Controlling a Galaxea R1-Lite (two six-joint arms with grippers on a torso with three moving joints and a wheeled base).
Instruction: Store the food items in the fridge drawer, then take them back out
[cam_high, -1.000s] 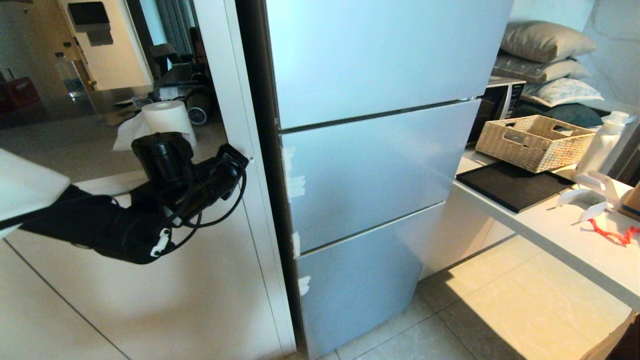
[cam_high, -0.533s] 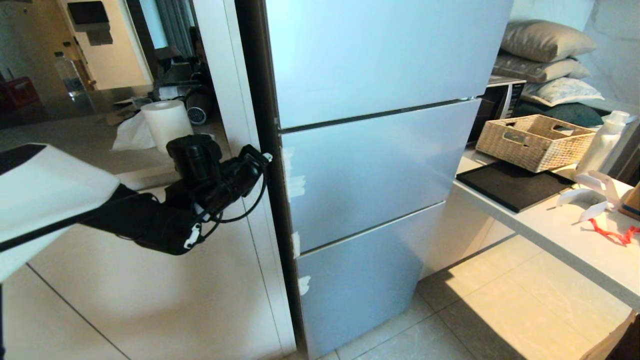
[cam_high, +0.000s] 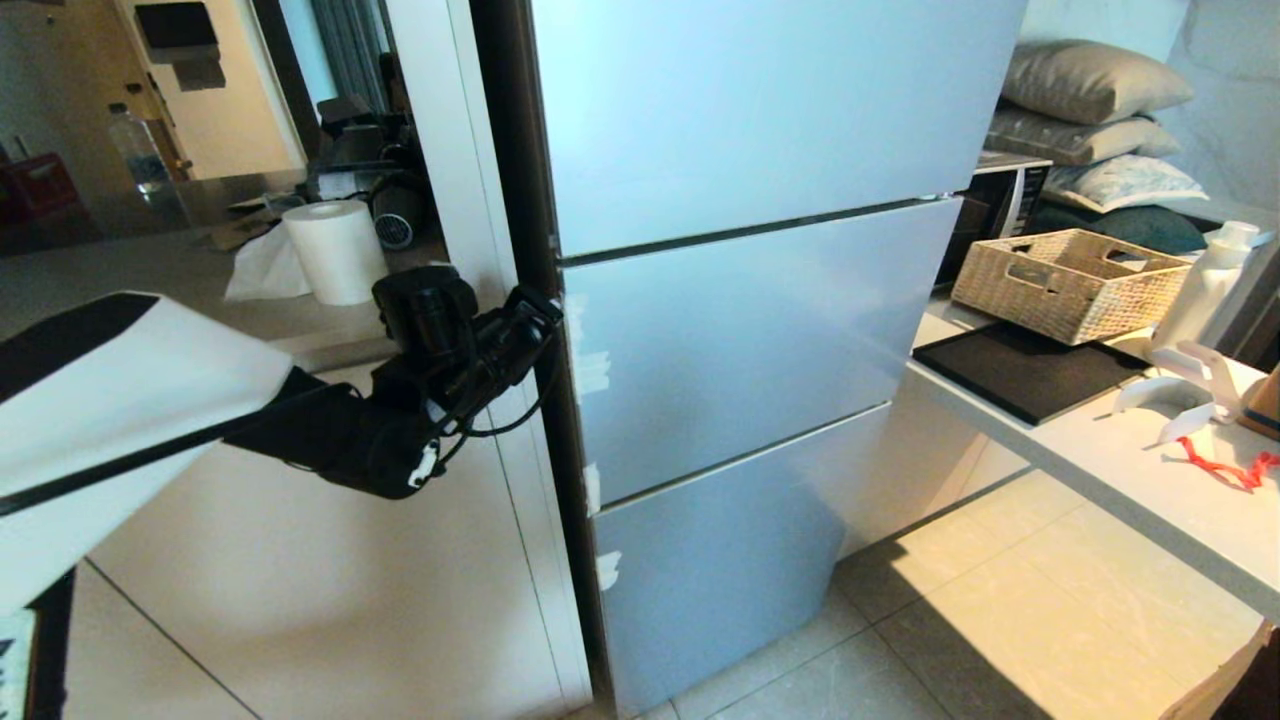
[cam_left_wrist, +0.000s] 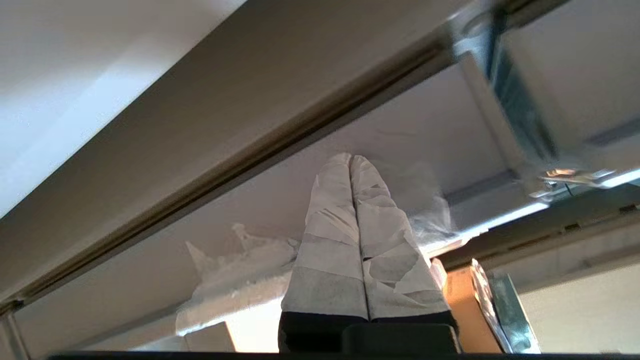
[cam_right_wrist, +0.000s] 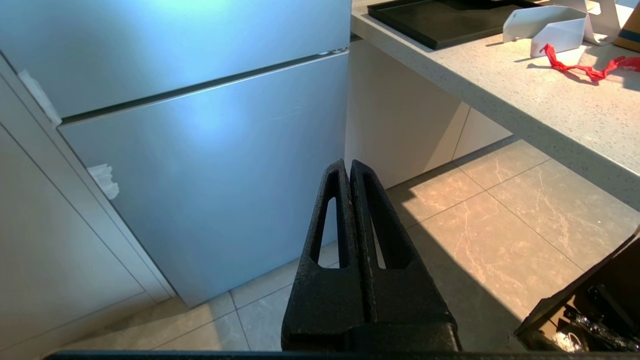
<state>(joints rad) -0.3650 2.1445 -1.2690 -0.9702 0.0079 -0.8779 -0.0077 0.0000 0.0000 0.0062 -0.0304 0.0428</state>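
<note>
The fridge (cam_high: 740, 330) stands shut mid-scene, its drawer unseen inside, and the left end effector (cam_high: 540, 305), tips pressed together and empty at the door's left edge, may slip off the narrow seam.

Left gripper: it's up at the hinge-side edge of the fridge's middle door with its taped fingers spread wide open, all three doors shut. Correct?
Not quite. The left gripper has its taped fingers pressed together, not spread; the left wrist view shows them closed. Nor is it on the hinge side: in the head view it sits at the fridge's opening-side edge by the middle door, all three doors shut.
</note>
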